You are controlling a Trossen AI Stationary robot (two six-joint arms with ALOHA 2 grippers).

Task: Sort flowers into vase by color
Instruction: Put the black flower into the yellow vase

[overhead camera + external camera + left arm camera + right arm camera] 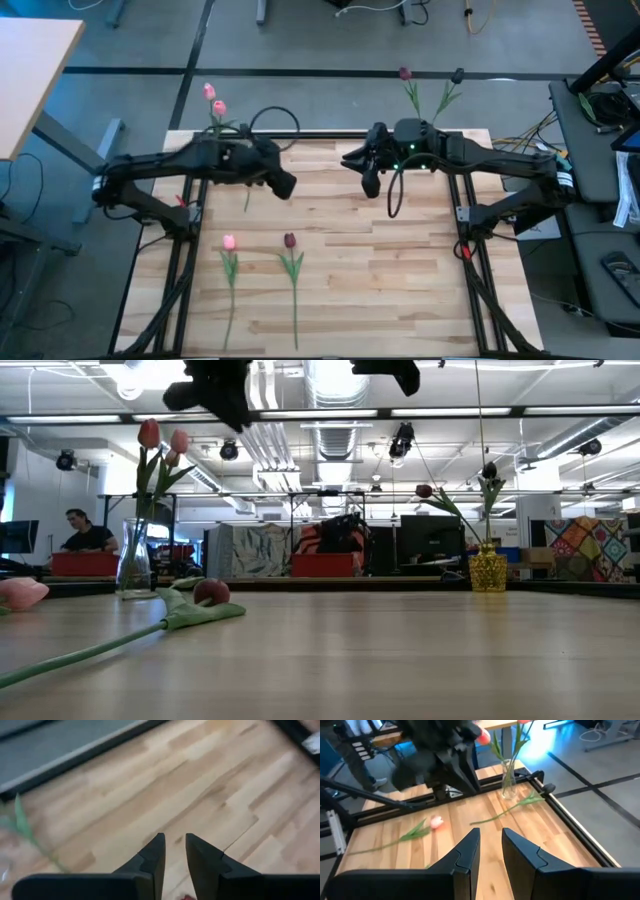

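While both arms hang above the far half of the wooden table (380,280), two tulips lie flat on its near half. The pink tulip (229,243) and the maroon tulip (289,241) rest side by side but apart, each with its long axis running from far to near — heads toward the far edge, stems trailing to the near edge. In the low view the maroon head (211,592) lies on the tabletop with its green stem running toward the camera, and the pink head (20,593) sits at the picture's left margin.

At the far left corner a clear glass vase (133,558) holds two pink tulips (213,98), stems upright and heads up. Another green stem (507,809) lies on the wood just beside this vase, its long axis slanting across the boards; its head cannot be made out. At the far edge on the right side a yellow faceted vase (487,570) holds two dark maroon tulips (405,74), one leaning to the side.

The left gripper (285,185) hovers over the table near the clear vase, empty, its fingers (152,860) nearly together with a narrow gap. The right gripper (370,185) hovers near the table's far centre — also empty, fingers (520,852) a narrow gap apart.

A person (85,535) sits in the room beyond the table.
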